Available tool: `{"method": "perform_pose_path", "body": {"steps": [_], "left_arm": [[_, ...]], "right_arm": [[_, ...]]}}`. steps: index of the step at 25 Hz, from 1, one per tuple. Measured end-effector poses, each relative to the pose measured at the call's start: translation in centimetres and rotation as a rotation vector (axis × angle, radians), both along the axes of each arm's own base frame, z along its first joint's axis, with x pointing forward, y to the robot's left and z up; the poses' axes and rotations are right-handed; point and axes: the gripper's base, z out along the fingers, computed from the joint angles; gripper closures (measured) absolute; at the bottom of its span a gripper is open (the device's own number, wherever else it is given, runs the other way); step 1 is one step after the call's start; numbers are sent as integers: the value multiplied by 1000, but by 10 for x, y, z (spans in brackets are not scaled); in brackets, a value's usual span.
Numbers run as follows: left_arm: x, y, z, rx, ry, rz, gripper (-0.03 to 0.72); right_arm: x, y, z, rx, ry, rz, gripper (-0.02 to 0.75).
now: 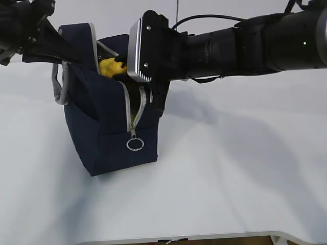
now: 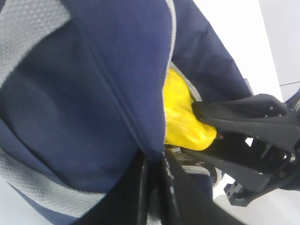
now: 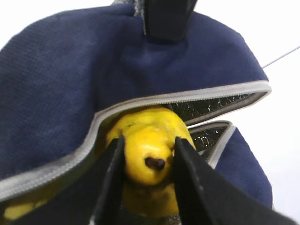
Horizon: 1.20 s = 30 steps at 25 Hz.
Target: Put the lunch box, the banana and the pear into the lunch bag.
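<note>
In the exterior view, the lunch bag [image 1: 110, 102] is seen standing on the white table [image 1: 230, 168], unzipped, with its grey zipper hanging down the near face and ending in a ring pull [image 1: 135, 145]. A grey webbing handle [image 1: 59, 84] hangs at the bag's left side. The right gripper [image 1: 118, 65] is reached in from the right to the bag's open top, where the pear [image 1: 108, 67] is seen as a yellow patch just inside the mouth. The left gripper [image 1: 76, 53] is seen at the bag's upper left edge, against the raised flap; its jaws cannot be made out in this view. In the left wrist view, the navy fabric of the bag [image 2: 93, 103] fills most of the frame, and a fold of it is seen pinched between the dark jaws of the left gripper [image 2: 154, 187] at the bottom. Beside that fold the pear [image 2: 185, 117] is seen inside the opening, with a black finger of the right gripper [image 2: 243, 115] pressed on it. In the right wrist view, the pear [image 3: 147, 147] is seen at the bag's mouth, under the grey-trimmed rim of the bag [image 3: 140, 65], stem end outward, and it is clamped between the two black jaws of the right gripper [image 3: 147, 161]. A further yellow patch is noted deeper in the bag, lower left; what it is cannot be told.
</note>
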Motion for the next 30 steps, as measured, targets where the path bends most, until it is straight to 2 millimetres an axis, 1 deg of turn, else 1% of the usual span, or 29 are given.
{"method": "perform_pose_path", "body": {"steps": [12,18,21,24,30], "left_arm": [[0,0,0,4,-1,-4,691],[0,0,0,5,-1,-6,691],[0,0,0,5,-1,-6,691],[0,0,0,5,-1,-6,691],[0,0,0,5,-1,-7,691]], "right_arm": [[1,0,2,20,8,-14,335],[2,-2,3,9,2,-40,326],[4,-6,8,-8,-15,-87,325],[4,-11,18,-4,-15,-152,325],[4,-21,34,96,101,-313,325]]}}
